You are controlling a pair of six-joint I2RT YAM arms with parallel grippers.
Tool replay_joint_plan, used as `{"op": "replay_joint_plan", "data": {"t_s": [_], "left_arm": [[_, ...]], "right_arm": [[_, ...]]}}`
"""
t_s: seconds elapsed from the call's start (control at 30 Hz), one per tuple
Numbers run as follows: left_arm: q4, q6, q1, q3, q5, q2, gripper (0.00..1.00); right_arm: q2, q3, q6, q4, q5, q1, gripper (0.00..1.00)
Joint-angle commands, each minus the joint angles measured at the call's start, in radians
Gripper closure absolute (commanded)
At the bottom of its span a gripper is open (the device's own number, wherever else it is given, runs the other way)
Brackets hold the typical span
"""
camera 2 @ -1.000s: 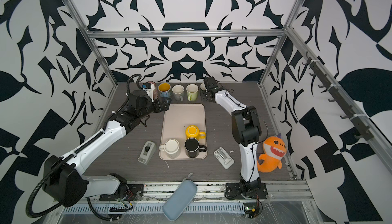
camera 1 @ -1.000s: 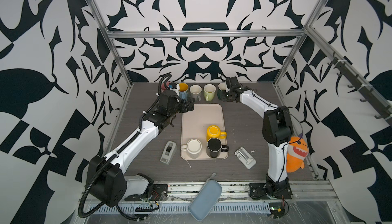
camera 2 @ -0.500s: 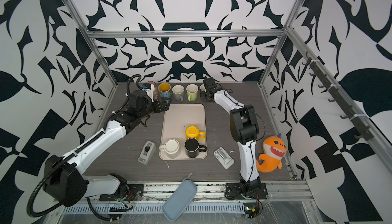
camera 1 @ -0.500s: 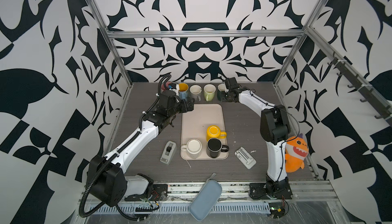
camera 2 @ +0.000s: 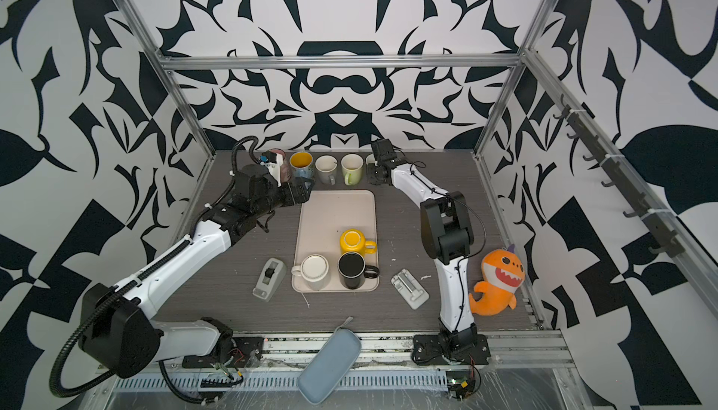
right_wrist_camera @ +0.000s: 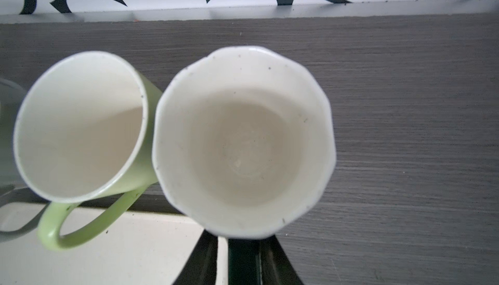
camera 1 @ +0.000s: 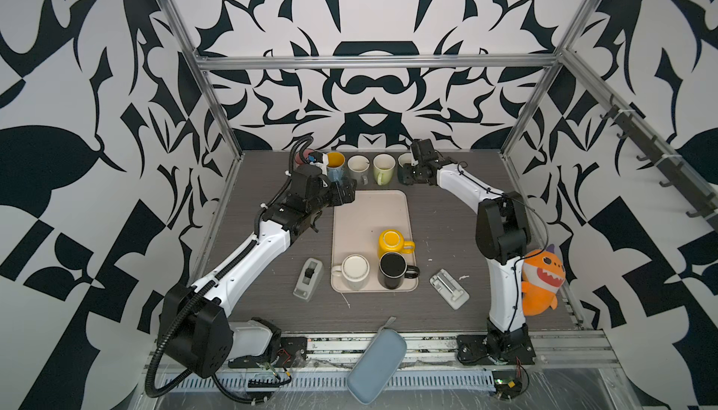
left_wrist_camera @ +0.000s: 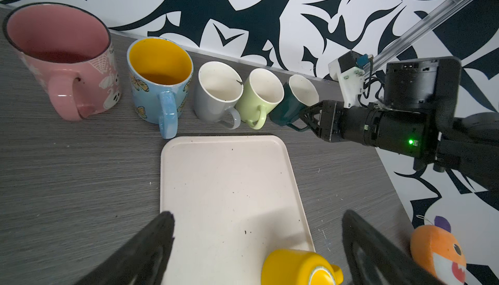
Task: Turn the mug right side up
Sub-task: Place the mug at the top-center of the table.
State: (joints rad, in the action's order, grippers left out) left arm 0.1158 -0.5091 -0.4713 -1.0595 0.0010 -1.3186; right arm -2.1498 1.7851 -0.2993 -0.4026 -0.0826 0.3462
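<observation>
Standing upright at the end of the back row, just beside the pale green mug [left_wrist_camera: 259, 94]: the dark teal mug [left_wrist_camera: 293, 100], white inside, mouth up, base on the table [camera 1: 447, 233]; its turn reads as done. Right gripper [left_wrist_camera: 303, 120]: at that mug's handle [right_wrist_camera: 241, 259], which sits between the two fingers [right_wrist_camera: 202, 267] with a sliver of light on one side; pinched or let go, cannot tell. Left gripper [left_wrist_camera: 258, 216]: jaws spread wide, empty, over the far end of the tray [camera 1: 369, 213]. Also mouth up in the row: pink mug [left_wrist_camera: 62, 54], blue mug [left_wrist_camera: 159, 81], grey mug [left_wrist_camera: 216, 94]. On the tray: yellow mug [camera 1: 391, 241] and white mug [camera 1: 354, 269], base up; black mug [camera 1: 391, 268], probably base up too, though its dark top is hard to read. Judged left: release and withdrawal, then those three if they count.
</observation>
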Motion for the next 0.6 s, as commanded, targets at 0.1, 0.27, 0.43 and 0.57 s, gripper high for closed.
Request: {"op": "replay_joint_plan", "data": {"t_s": [0.1, 0.27, 0.43, 0.57], "left_arm": [[-0.013, -0.012, 0.005, 0.016, 0.006, 0.002, 0.0], [-0.013, -0.012, 0.004, 0.022, 0.001, 0.013, 0.0], [-0.013, -0.016, 0.005, 0.03, 0.004, 0.023, 0.0], [-0.009, -0.025, 0.004, 0.038, 0.002, 0.032, 0.01]], "right_arm": [[0.07, 0.006, -0.016, 0.044, -0.008, -0.005, 0.57], [0.186, -0.091, -0.027, 0.1, -0.031, -0.005, 0.48], [0.33, -0.192, -0.045, 0.129, -0.015, -0.006, 0.47], [0.448, -0.279, -0.093, 0.104, 0.041, -0.005, 0.45]]}}
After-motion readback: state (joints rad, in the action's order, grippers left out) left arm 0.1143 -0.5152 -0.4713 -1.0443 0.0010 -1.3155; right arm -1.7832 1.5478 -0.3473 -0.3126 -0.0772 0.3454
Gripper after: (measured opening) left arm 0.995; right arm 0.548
